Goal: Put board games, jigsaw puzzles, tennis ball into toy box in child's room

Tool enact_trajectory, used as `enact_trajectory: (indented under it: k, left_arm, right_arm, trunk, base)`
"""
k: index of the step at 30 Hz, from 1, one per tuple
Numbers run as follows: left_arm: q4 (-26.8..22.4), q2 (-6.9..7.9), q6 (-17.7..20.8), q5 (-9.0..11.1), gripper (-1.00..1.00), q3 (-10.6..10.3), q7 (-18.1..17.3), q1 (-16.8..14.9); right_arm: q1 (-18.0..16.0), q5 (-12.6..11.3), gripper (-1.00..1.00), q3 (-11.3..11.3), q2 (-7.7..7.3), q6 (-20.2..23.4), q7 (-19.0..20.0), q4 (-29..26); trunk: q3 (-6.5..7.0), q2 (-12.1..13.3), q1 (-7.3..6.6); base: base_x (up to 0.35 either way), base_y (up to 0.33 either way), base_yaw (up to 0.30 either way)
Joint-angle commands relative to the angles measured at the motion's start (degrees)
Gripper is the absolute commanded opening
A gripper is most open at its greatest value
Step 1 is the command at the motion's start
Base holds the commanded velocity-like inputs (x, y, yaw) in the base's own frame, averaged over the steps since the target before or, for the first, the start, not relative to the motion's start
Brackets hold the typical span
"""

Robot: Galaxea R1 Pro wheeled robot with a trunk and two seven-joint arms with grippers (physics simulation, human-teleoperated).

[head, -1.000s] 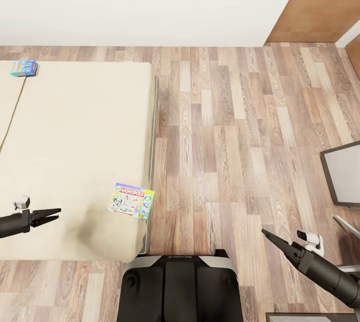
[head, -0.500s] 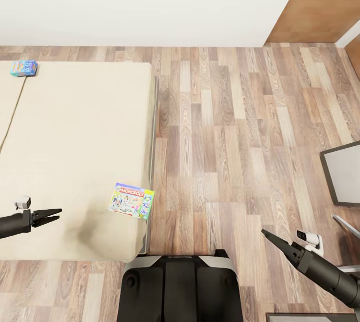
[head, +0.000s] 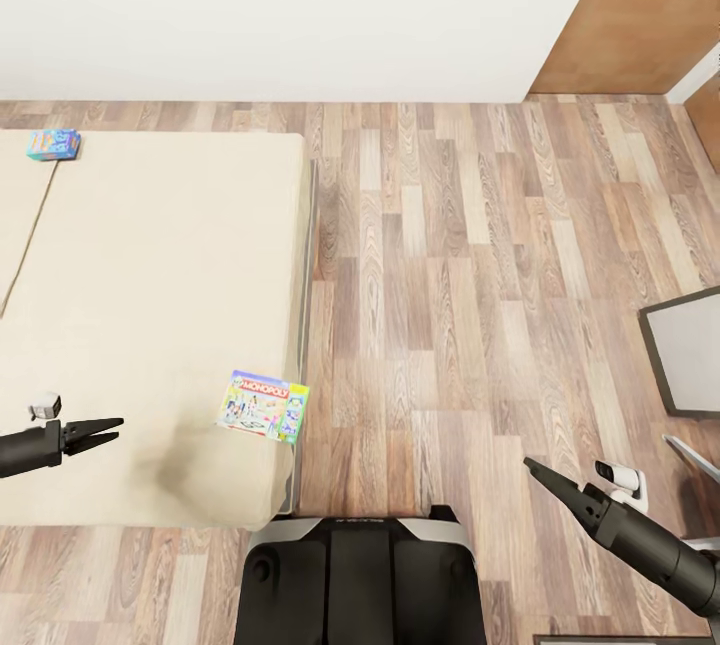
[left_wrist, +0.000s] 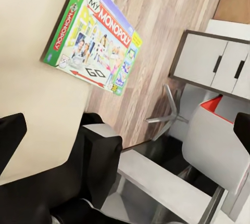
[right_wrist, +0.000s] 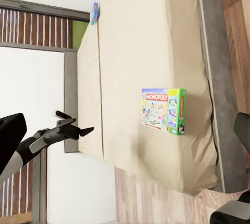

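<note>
A Monopoly board game [head: 263,405] lies flat near the bed's [head: 150,275] front right corner; it also shows in both wrist views [left_wrist: 94,41] [right_wrist: 164,111]. A second, blue board game [head: 53,144] rests at the bed's far left edge, tiny in the right wrist view [right_wrist: 95,12]. My left gripper [head: 112,430] hovers open over the mattress, well left of the Monopoly box, holding nothing. My right gripper [head: 530,466] hangs open over the floor to the right of the bed, its dark fingers [right_wrist: 10,130] wide apart.
Wood floor [head: 450,275] spreads right of the bed up to a white wall [head: 300,5] and a brown door [head: 640,15]. A grey-framed panel [head: 690,350] stands at the right edge. My base [head: 360,575] sits at the bed's front corner.
The whole picture has slid slightly downward, so the camera has moved. Both arms and the two board games stay as they were.
</note>
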Motion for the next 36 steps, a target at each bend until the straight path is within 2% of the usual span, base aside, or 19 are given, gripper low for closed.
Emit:
enact_trajectory:
  k: [1,36]
  left_arm:
    - [0.0,0.01,0.6,-0.21,1.0,0.08,-0.32,-0.01]
    - [0.0,0.0,0.6,-0.11,1.0,0.27,-0.32,0.19]
  right_arm:
    - [-0.02,-0.18,1.0,-0.02,-0.01,0.29,0.07,-0.01]
    - [-0.02,-0.18,1.0,-0.11,-0.01,-0.11,0.19,-0.01]
  trunk:
    - [0.04,-0.08,0.04]
    - [3.32,-0.08,0.04]
  base:
    - [0.0,0.0,0.0]
    - [-0.009,0.0,0.0]
